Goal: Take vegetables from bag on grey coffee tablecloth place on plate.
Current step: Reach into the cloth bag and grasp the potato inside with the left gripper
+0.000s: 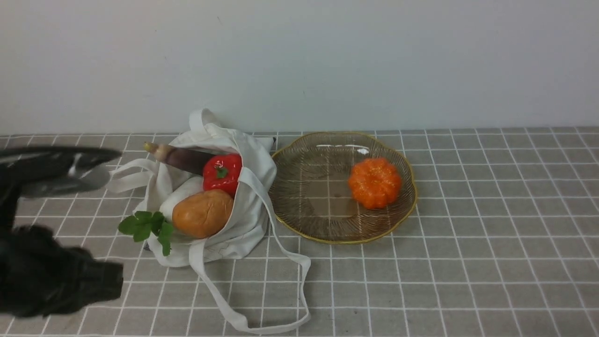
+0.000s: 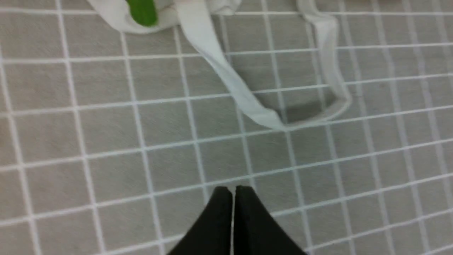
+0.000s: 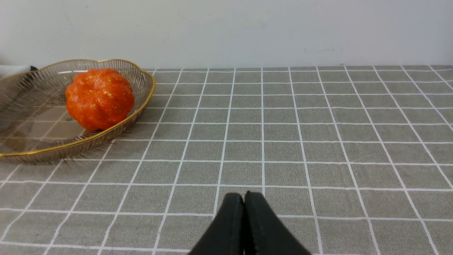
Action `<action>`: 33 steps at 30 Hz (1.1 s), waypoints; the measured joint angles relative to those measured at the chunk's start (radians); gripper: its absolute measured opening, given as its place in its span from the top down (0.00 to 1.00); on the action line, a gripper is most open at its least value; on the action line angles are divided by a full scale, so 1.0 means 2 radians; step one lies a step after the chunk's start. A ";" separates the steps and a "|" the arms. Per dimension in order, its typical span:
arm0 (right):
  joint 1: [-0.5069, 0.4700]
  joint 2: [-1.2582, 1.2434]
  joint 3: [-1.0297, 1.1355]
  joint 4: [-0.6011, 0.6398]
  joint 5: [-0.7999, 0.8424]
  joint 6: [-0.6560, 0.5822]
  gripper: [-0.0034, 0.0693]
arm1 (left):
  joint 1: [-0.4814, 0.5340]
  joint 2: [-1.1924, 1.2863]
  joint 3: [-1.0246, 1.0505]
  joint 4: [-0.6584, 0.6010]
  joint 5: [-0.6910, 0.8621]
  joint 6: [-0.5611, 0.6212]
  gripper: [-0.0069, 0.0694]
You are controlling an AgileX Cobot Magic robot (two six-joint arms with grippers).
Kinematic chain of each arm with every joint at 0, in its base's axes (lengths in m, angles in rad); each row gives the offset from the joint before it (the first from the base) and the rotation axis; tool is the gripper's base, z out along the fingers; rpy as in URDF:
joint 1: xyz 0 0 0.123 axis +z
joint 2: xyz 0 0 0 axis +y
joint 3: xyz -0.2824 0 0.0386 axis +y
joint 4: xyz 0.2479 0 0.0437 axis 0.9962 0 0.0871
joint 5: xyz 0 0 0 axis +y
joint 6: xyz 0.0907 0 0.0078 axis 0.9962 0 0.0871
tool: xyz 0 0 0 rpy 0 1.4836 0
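Note:
The off-white bag point(image 1: 252, 196) lies open on the grey grid tablecloth point(image 1: 468, 234). In it are a purple eggplant point(image 1: 185, 159), a red pepper point(image 1: 222, 173), a tan potato point(image 1: 202, 213) and a white radish point(image 1: 180, 196) with green leaves point(image 1: 145, 227). The ribbed glass plate point(image 1: 304, 196) to its right holds an orange pumpkin point(image 1: 374, 182). My left arm point(image 1: 51, 276) is a blurred black shape at the far left. The left gripper point(image 2: 233, 191) is shut and empty over bare cloth, short of the bag's strap loop point(image 2: 247, 102). The right gripper point(image 3: 244, 195) is shut and empty, right of the plate point(image 3: 141, 102).
A long strap point(image 1: 262, 323) loops over the cloth in front of the bag. A white wall point(image 1: 327, 61) stands right behind the table. The pumpkin also shows in the right wrist view point(image 3: 99, 98).

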 joint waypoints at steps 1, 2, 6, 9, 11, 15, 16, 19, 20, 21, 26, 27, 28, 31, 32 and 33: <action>0.000 0.000 0.000 0.000 0.000 0.000 0.97 | 0.000 0.037 -0.025 0.009 0.000 0.008 0.91; 0.000 0.000 0.000 0.000 0.000 0.000 0.97 | 0.000 0.072 -0.049 0.013 0.002 0.015 0.91; 0.000 0.000 0.000 0.000 0.000 0.000 0.97 | -0.012 0.177 -0.129 0.015 0.018 0.037 0.90; 0.000 0.000 0.000 0.000 0.000 0.000 0.97 | -0.031 0.242 -0.190 0.018 0.042 0.052 0.88; 0.000 0.000 0.000 0.000 0.000 0.000 0.97 | -0.038 0.258 -0.206 0.021 0.048 0.053 0.88; 0.000 0.000 0.000 0.000 0.000 0.000 0.97 | -0.069 0.293 -0.247 0.067 0.056 0.039 0.87; 0.000 0.000 0.000 0.000 0.000 0.000 0.97 | -0.070 0.293 -0.248 0.069 0.056 0.036 0.87; 0.000 0.000 0.000 0.000 0.000 0.000 0.97 | -0.083 0.294 -0.251 0.092 0.052 0.023 0.84; 0.000 0.000 0.000 0.000 0.000 0.000 0.97 | -0.087 0.294 -0.251 0.099 0.044 0.021 0.80; 0.000 0.000 0.000 0.000 0.000 0.000 0.97 | -0.088 0.295 -0.251 0.101 0.037 0.021 0.78; 0.000 0.000 0.000 0.000 0.000 0.000 0.97 | -0.090 0.304 -0.251 0.106 -0.014 0.030 0.54; 0.000 0.000 0.000 0.000 0.000 0.000 0.97 | -0.090 0.305 -0.251 0.106 -0.016 0.030 0.53; 0.000 0.000 0.000 0.000 0.000 0.000 0.97 | -0.090 0.308 -0.251 0.108 -0.032 0.040 0.43; 0.000 0.000 0.000 0.000 0.000 0.000 0.97 | -0.090 0.315 -0.251 0.115 -0.056 0.054 0.28; 0.000 0.000 0.000 0.000 0.000 0.000 0.97 | -0.090 0.321 -0.251 0.119 -0.065 0.061 0.21; 0.000 0.000 0.000 0.000 0.000 0.000 0.97 | -0.090 0.328 -0.251 0.120 -0.071 0.063 0.16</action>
